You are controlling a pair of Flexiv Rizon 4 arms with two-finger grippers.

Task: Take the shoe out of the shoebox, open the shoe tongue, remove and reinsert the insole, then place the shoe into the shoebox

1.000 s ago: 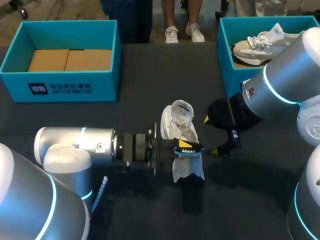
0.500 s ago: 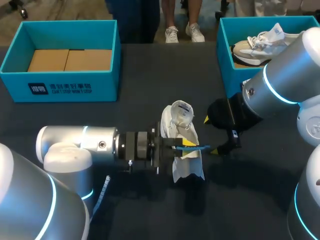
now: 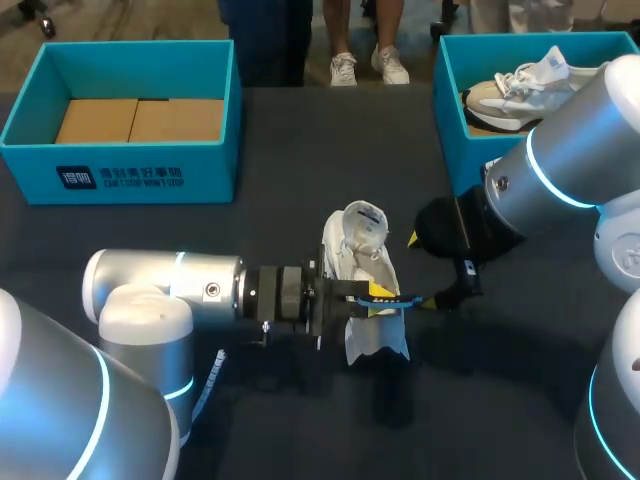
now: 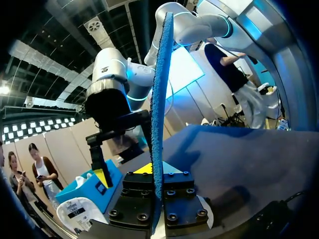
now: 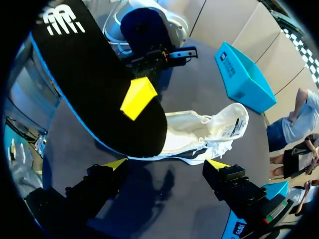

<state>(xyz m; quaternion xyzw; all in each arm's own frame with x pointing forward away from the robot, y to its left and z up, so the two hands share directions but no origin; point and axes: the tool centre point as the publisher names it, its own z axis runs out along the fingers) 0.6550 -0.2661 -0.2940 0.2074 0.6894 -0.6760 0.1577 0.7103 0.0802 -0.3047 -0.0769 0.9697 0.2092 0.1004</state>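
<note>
The insole (image 5: 94, 89) was out of the shoe (image 3: 362, 255). It was clamped between the fingers of the left end effector (image 3: 376, 298), which held it on end just above the middle of the shoe. The shoe lay on the table (image 3: 290, 170), with its long axis running away from the robot. The insole pointed upward, so I judge it had to be turned into the line of the shoe before going back in. The right end effector (image 5: 166, 164) was just beside the shoe on its right side, with fingers apart and holding nothing. It was the nearer free arm to steady the shoe. Both boxes (image 3: 120, 170) were well apart.
</note>
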